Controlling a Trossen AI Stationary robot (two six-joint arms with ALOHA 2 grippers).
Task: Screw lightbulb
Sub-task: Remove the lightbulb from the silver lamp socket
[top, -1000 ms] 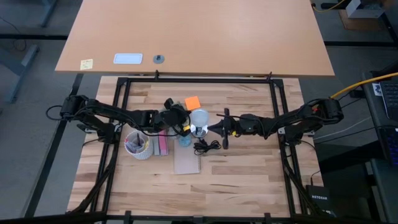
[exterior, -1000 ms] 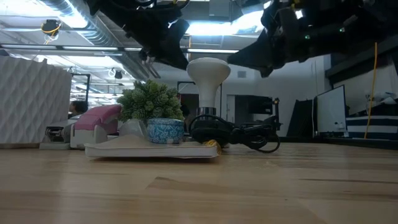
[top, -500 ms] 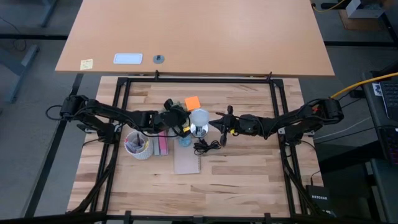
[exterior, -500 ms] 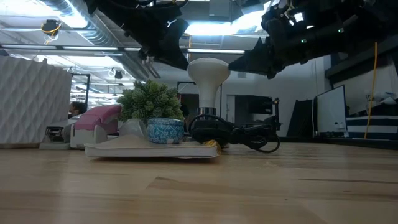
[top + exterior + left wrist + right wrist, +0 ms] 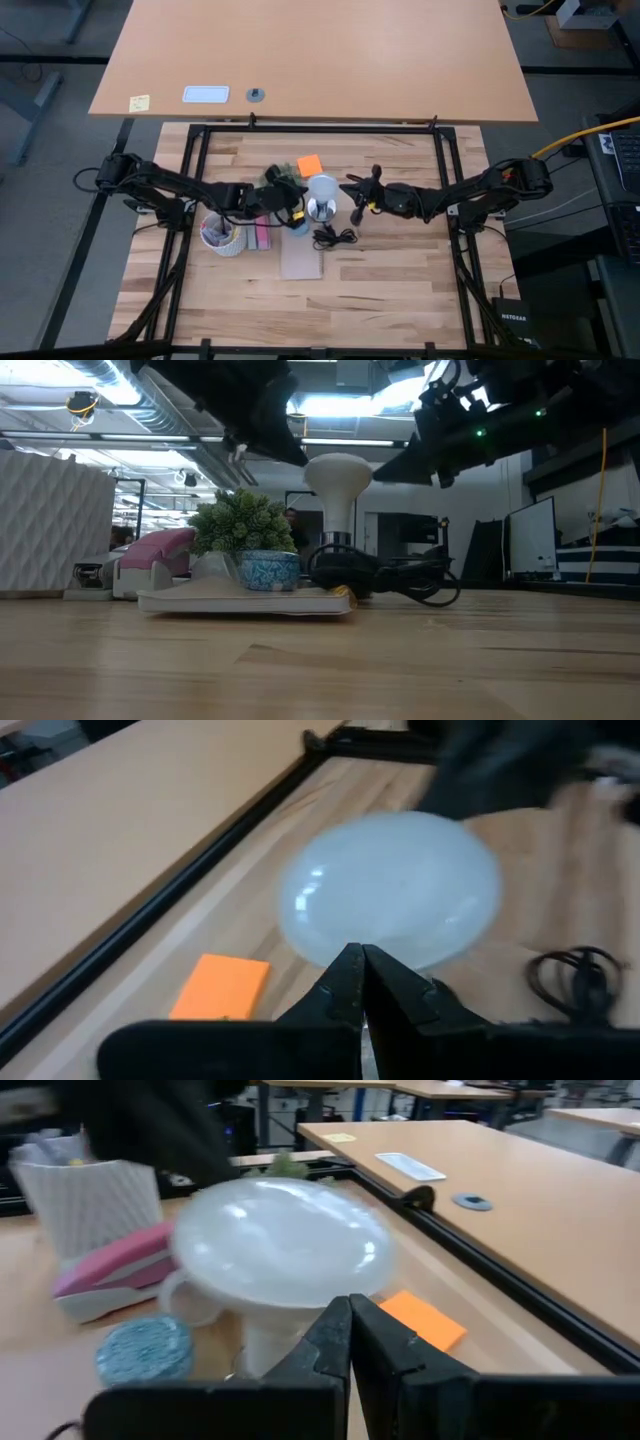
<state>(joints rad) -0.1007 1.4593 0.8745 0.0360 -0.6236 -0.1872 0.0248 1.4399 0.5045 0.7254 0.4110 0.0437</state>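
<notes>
The bulb [image 5: 321, 187] stands upright between both tools, left tool [image 5: 296, 203] and right tool [image 5: 352, 197] each closed, holding nothing. Only the low view shows its neck above the coiled cord [image 5: 385, 572].

an orange sticky pad [image 5: 309, 163], a potted plant [image 5: 243, 538], a white pen cup [image 5: 221, 232] and a coiled black cord [image 5: 329, 237] sit on the table [image 5: 400, 270].

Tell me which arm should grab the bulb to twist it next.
Probably the left. The left gripper sits right beside the lightbulb, which stands upright on its socket; the right gripper hangs slightly farther off. Both have their fingers shut, so either must open first.
</notes>
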